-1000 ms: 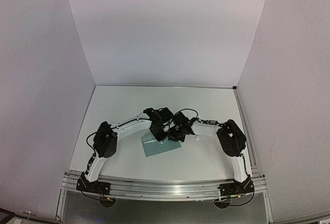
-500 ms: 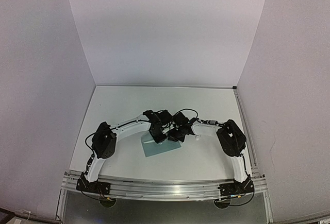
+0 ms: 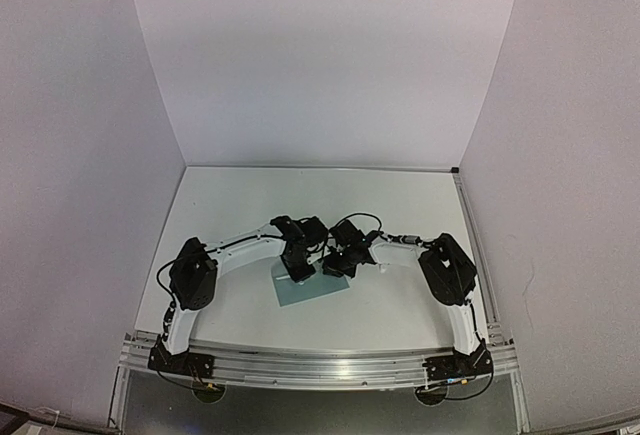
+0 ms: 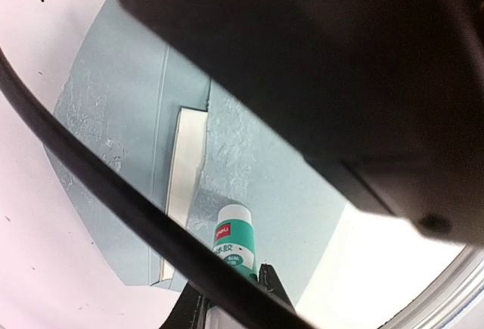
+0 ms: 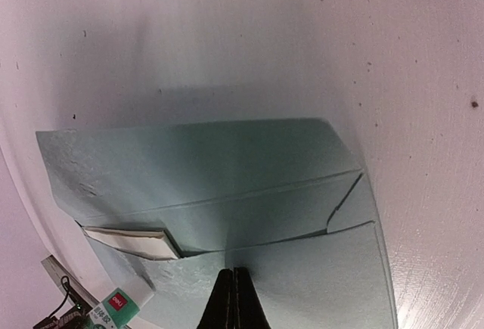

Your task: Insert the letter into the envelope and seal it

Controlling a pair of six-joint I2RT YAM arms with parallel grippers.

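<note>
the right gripper (image 5: 233,299) is clenched: its two fingers are pressed together with no gap and nothing is between them. their tips stand over the envelope (image 5: 227,185), which lies flat on the white table (image 5: 227,41). whether the tips touch the paper i cannot tell.

the envelope is teal, a wide rectangle. ahead of the right fingers its surface is smooth and a thin fold line runs across it. directly under the tips the paper looks rough and grainy. on the right side of the fingers one short slanted edge shows where two panels meet. if the flap is stuck down i cannot tell.

the letter (image 5: 128,240) is inside the envelope. only a narrow pale cream strip of it shows, coming out of a slit to the left of the right fingers. no border or text can be seen on this strip.

the left gripper (image 4: 227,297) is grasping a glue stick (image 4: 233,231), green with a white cap and a red label. the cap points forward from the fingers, over the grainy part of the envelope, and the cream strip is just left of it. a black cable (image 4: 98,178) crosses in front of this view.
</note>
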